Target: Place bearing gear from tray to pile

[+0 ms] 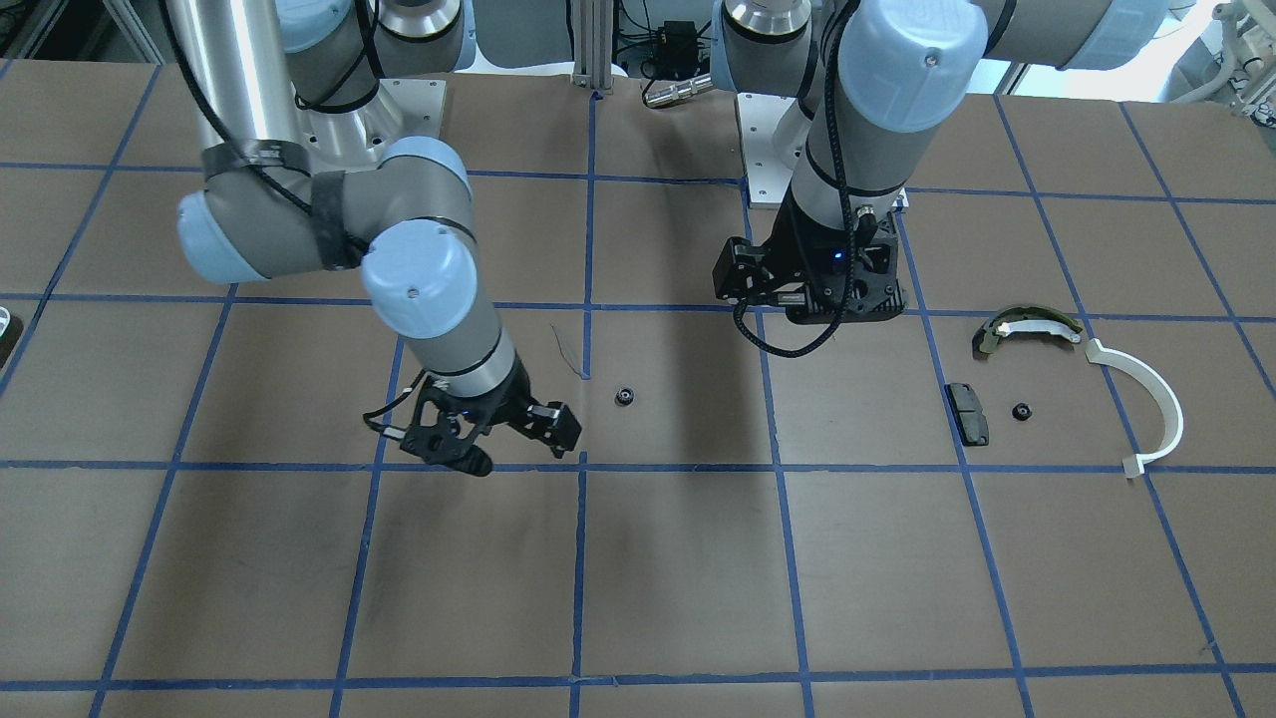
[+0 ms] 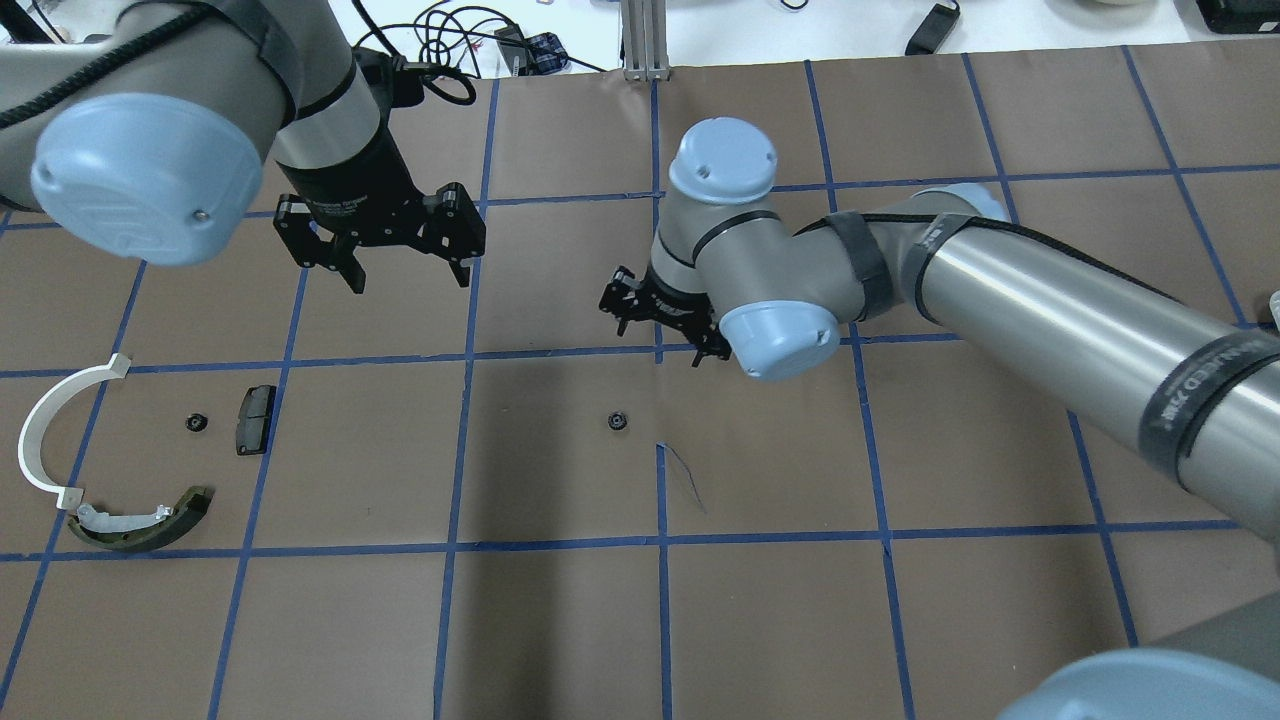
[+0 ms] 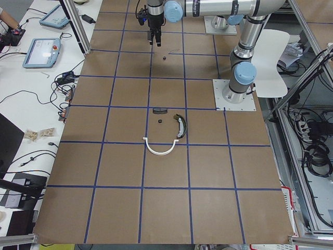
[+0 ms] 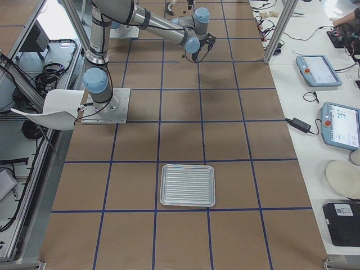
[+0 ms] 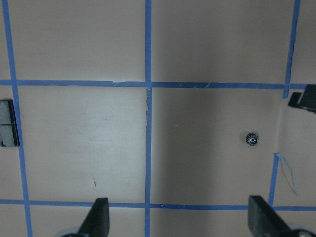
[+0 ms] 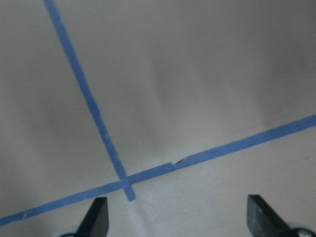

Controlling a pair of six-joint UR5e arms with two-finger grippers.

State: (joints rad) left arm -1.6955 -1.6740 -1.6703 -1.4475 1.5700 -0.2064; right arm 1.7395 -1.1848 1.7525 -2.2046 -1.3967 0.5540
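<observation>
**A:** What does the overhead view show?

**B:** The gear (image 2: 617,420) lies alone on the brown table (image 2: 560,620), just below center. It is well apart from the pile at the left edge. The pile is a white arc (image 2: 26,440), a brake shoe (image 2: 140,525), a black pad (image 2: 255,419) and a second small gear (image 2: 195,422). The left gripper (image 2: 405,272) hangs at upper left, jaws wide apart and holding nothing. The right gripper (image 2: 658,325) sits just above center and is also empty.

**A:** And the front camera?

**B:** It is mirrored. The lone gear is at center, with the right gripper spread open at its lower left. The pile is at the right.

**A:** The side views?

**B:** The right-end one shows the tray (image 4: 187,185) low in the frame, far from both arms.

**A:** The wrist cameras?

**B:** On the left wrist the fingers (image 5: 98,219) stand wide, with the gear at middle right and the pad at the left edge. On the right wrist the fingers (image 6: 96,217) are wide too, over blue tape (image 6: 84,94) only.
</observation>
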